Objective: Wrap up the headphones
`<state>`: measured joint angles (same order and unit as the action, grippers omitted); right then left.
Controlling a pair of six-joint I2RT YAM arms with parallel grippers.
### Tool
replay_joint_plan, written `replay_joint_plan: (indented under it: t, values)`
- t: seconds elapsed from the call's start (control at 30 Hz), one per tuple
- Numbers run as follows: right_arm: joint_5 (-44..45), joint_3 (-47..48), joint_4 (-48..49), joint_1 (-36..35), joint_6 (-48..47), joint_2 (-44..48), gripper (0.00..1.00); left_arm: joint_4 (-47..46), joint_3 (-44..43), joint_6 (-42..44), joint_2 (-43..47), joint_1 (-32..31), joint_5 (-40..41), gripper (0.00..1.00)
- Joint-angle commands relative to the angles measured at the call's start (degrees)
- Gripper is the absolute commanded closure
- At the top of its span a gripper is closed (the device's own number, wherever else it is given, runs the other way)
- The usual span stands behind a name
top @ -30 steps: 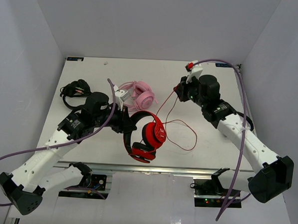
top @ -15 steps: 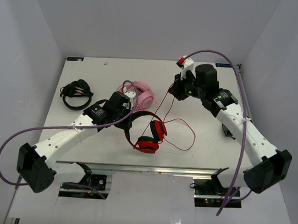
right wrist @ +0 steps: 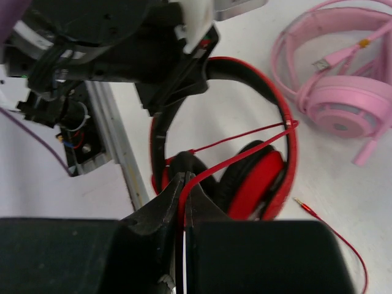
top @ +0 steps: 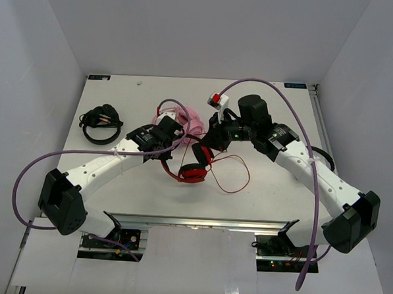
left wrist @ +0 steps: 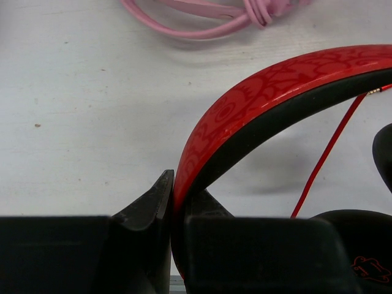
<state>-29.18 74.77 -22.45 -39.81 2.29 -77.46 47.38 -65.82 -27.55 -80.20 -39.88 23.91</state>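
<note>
**Both grippers clamped: one on the band, one on the cable**

Our left gripper (left wrist: 173,184) is closed on the headband (left wrist: 245,104) of the red headphones (top: 194,172). In the left wrist view the band comes up from between the pinched fingers and arches away to the right, with its patterned red face outward and its black lining inward. The red cable (right wrist: 239,156) passes under that arch, to the right of these fingers. Beyond the fingertips a pink cable (left wrist: 202,24) lies on the white table (top: 280,191).

Our right gripper (right wrist: 184,184) is closed on the red cable. The thin strand comes out from between its fingers and runs across the ear cups to the far side of the headband. The ear cups sit just ahead of these fingertips, black pads beside red shells. The cable's plug (right wrist: 300,202) rests on the table to the right of the fingers, and the pink headphones (right wrist: 343,92) lie ahead and to the right.

From above, the two grippers are close together, with the red headphones just on their near side. A loose loop of cable lies near the right gripper. The black headphones (top: 100,123) lie well apart, to the left of the left gripper.
</note>
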Motion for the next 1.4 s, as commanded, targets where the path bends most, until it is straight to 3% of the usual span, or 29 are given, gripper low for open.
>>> replay_joint_plan:
  t: [0.0,0.33,0.53,0.77,1.07,1.37]
  values:
    - [-8.7,-4.0,6.2,-1.6,3.0,0.4,0.92,0.7,-4.2,-6.1,1.3,-0.3,8.5,1.0]
    - [-7.0,-11.9,18.4,-7.8,9.0,-1.5,0.92,1.1,-5.2,-14.4,1.9,-0.3,14.5,1.0]
    - [1.0,-18.3,25.9,-13.4,13.4,0.1,0.92,1.0,-6.0,-20.1,3.1,-0.1,15.8,1.0]
    - [13.2,-30.4,35.4,-17.8,18.8,2.6,0.92,1.7,-6.9,-25.3,7.0,0.5,14.8,1.0]
    - [23.9,-37.7,41.9,-22.0,21.6,4.5,0.92,0.3,-4.8,-30.8,14.8,0.8,12.6,1.0]
    - [28.0,-42.4,48.2,-23.8,22.6,5.7,0.92,-3.2,-2.0,-33.7,21.0,0.8,7.5,1.0]
